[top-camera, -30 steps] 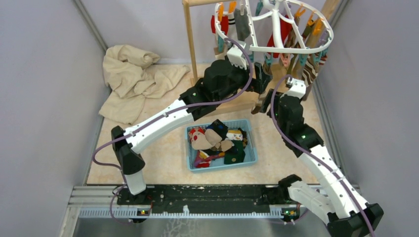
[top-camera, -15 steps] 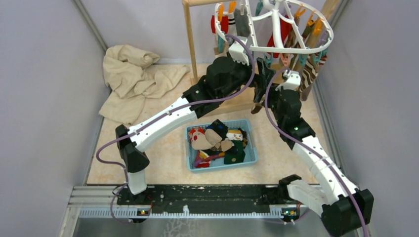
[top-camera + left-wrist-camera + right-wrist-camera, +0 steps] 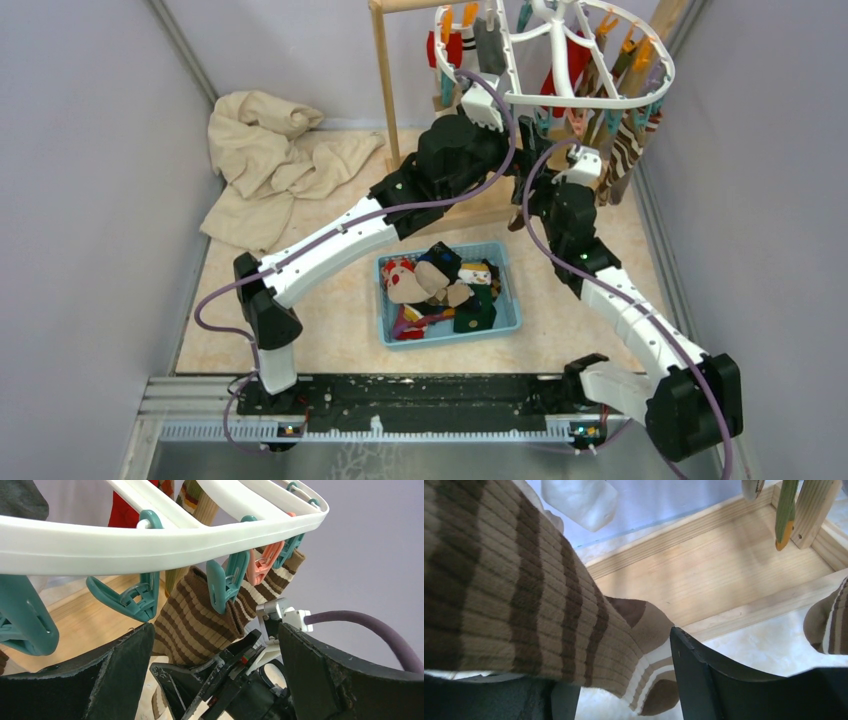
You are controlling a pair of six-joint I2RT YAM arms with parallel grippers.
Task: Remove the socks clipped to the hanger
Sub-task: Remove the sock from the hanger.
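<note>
Both arms are reaching in under the near side of the hanger (image 3: 592,103), which sits up by the wooden rack (image 3: 384,80) at the back right of the table. Loads of socks (image 3: 570,62) are clipped round the ring: red, grey, and a bunch of brown stripy ones on the right.

The one getting the attention is a brown-and-tan striped sock (image 3: 192,625), held at its cuff by a teal clip (image 3: 227,582) on the near rim. It hangs straight down with the toe near the rack's wooden base (image 3: 704,580).

The left gripper (image 3: 215,630) is just below the ring with its fingers spread wide. The striped sock hangs in the gap between them, and as far as I can see neither finger touches it.

The right gripper (image 3: 619,675) is lower down, by the foot end of the same sock. Its fingers are apart too. The sock lies across the left-of-frame finger in its wrist view, and its foot reaches right up to the other finger. But it isn't pinched.

Over on the table, a blue basket (image 3: 384,305) between the arms holds a heap of colourful socks. A crumpled beige cloth (image 3: 265,160) lies at the back left, well away from everything.
</note>
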